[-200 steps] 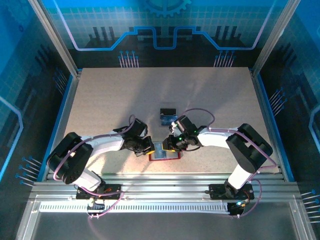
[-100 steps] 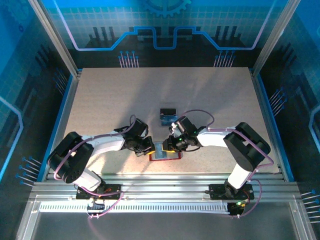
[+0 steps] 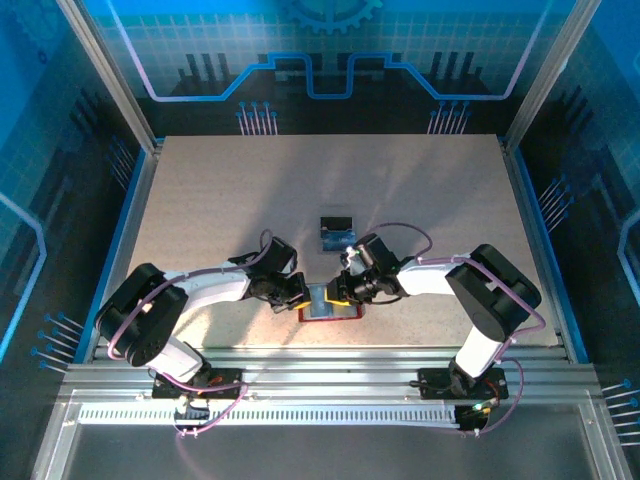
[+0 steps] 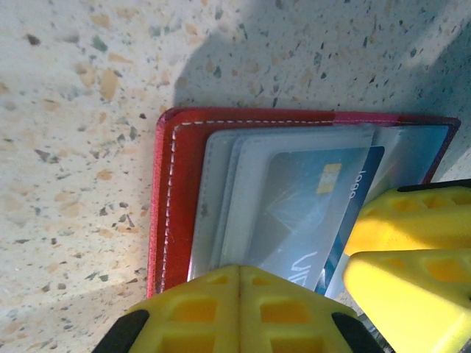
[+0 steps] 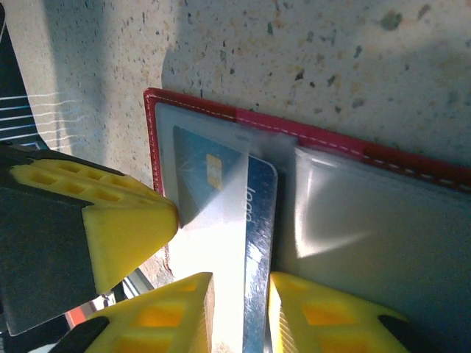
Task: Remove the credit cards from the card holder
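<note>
- left tool (image 4: 239, 285): yellow ribbed fingers pressed flat together, nothing between them. Tips hang over the pocket edge of the small red stitched folding card holder (image 4: 165, 198); can't tell if they touch it.
- right tool (image 5: 241, 298): narrow gap. Long edge of the blue plastic card (image 5: 259, 220) runs straight into that gap. Can't tell if the pads actually pinch it.
- both tools sit tip to tip, close together, low over the holder. In the left wrist view the right tool's fingers (image 4: 412, 220) cover the holder's right end.
- card holder: open, flat on the speckled beige counter (image 3: 200, 200), pale grey and clear pockets facing up. Central, close to the counter's near edge, between the two arms.
- blue plastic card: partly inside a translucent pocket, gold chip visible through the sleeve. The strip along its long side toward the holder's fold is bare, out of the sleeve.
- beyond the holder, further from the arm bases: a dark rectangular card (image 3: 336, 221) and a second blue card (image 3: 338, 238), both flat on the counter, out of the holder, just beside each other; the second blue card is the nearer one, close to the right tool's wrist.
</note>
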Motion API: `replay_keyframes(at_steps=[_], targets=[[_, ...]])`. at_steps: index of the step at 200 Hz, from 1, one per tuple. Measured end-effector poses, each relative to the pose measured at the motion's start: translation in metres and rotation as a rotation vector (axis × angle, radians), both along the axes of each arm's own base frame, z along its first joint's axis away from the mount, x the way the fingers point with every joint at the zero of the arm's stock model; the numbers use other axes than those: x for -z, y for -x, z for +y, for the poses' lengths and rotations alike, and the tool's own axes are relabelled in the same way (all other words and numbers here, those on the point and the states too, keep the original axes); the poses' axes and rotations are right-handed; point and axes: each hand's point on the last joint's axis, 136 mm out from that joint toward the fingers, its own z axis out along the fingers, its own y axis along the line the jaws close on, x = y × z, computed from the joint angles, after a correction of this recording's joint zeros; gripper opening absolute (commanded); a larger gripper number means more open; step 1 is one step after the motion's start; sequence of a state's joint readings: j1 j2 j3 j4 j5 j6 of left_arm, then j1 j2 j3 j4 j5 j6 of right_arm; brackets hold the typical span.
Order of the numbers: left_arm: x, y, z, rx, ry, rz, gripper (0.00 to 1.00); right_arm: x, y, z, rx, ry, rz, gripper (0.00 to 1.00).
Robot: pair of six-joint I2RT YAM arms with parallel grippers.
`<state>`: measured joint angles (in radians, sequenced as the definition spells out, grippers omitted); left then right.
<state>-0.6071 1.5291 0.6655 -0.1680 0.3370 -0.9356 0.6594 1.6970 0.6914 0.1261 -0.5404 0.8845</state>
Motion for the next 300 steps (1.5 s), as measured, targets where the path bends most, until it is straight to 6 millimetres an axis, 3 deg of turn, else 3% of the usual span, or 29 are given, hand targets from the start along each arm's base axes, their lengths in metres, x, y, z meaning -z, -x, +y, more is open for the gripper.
replay_keyframes(at_steps=[96, 300], targets=[[0.0, -0.001, -0.003, 0.005, 0.0, -0.001, 0.05, 0.002, -0.003, 0.0, 0.053, -0.104, 0.04, 0.12], [0.001, -0.001, -0.001, 0.002, -0.012, 0.001, 0.05, 0.001, -0.005, -0.01, 0.071, -0.119, 0.049, 0.09]])
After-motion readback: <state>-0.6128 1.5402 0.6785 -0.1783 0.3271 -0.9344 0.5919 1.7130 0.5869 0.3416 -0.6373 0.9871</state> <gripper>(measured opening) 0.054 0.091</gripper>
